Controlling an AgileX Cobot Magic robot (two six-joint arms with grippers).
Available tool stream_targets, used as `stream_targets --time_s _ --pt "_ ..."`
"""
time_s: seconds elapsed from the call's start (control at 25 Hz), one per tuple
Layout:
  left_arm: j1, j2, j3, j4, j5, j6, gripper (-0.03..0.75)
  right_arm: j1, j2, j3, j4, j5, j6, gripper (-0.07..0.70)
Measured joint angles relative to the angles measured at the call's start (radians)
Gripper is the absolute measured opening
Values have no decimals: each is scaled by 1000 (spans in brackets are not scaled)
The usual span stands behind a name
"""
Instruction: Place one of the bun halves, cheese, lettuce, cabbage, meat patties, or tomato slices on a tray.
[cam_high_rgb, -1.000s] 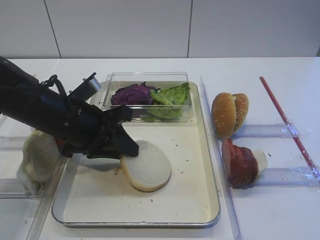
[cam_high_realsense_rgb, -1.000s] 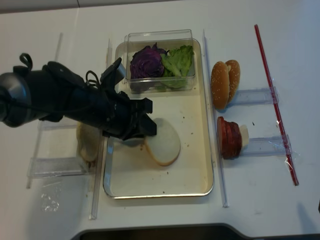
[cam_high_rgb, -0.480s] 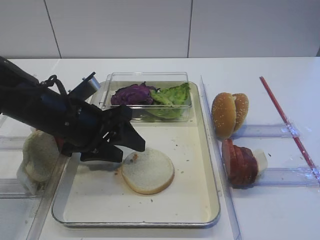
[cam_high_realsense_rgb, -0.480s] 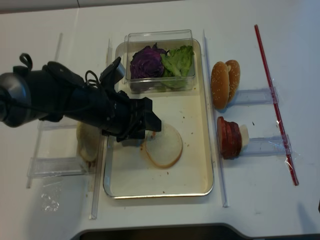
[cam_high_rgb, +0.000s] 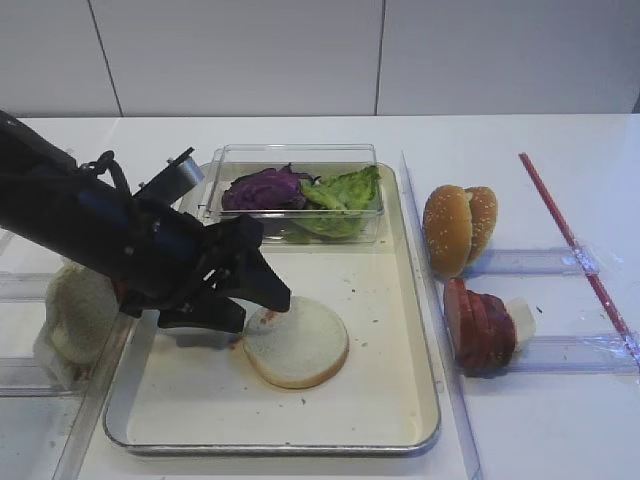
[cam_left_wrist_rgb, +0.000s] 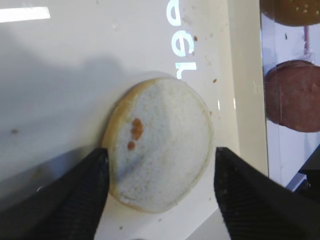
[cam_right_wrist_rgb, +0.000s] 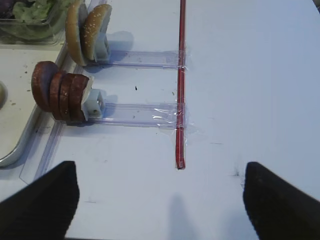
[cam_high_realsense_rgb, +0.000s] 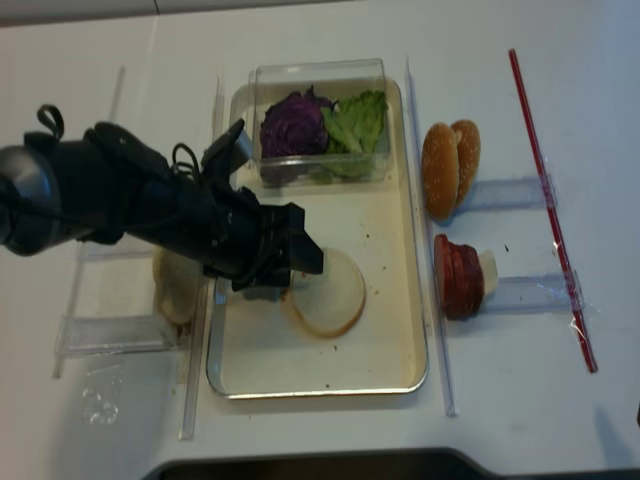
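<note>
A pale bun half (cam_high_rgb: 300, 345) (cam_high_realsense_rgb: 330, 295) lies flat, cut face up, on the cream floor of the tray (cam_high_rgb: 350, 405) (cam_high_realsense_rgb: 380, 350). My left gripper (cam_high_rgb: 255, 305) (cam_high_realsense_rgb: 295, 272) hovers over the bun's left edge, open, holding nothing. In the left wrist view the bun half (cam_left_wrist_rgb: 160, 142), with its orange speck, sits between the two spread black fingers (cam_left_wrist_rgb: 95, 185). Purple cabbage (cam_high_rgb: 265, 188) and green lettuce (cam_high_rgb: 345, 190) lie in a clear box at the tray's far end. Meat patties (cam_high_rgb: 480, 325) (cam_right_wrist_rgb: 60, 95) stand on edge in a rack to the right. My right gripper (cam_right_wrist_rgb: 160, 167) is open over bare table.
Sesame buns (cam_high_rgb: 458, 228) stand in a clear rack right of the tray. More pale bun halves (cam_high_rgb: 80, 310) stand in a rack at the left, under my left arm. A red strip (cam_high_rgb: 570, 240) runs along the table at the far right.
My left gripper has opened and let go of the bun half. The bun, held tilted a second ago, now lies flat on the tray.
</note>
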Motion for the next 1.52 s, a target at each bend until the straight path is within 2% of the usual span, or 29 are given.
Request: stream_targets --time_s 0.32,0.72,1.08,1.52 --pt "0 -100 -14 140 15 -99 459 0 0 0 0 0 0 687" --pt "0 -253 -55 468 65 -314 459 0 0 0 0 0 0 687" --pt "0 -414 -55 760 137 -472 459 0 0 0 0 0 0 687" --pt "0 -568 -55 1131 310 -649 452 0 0 0 0 0 0 687"
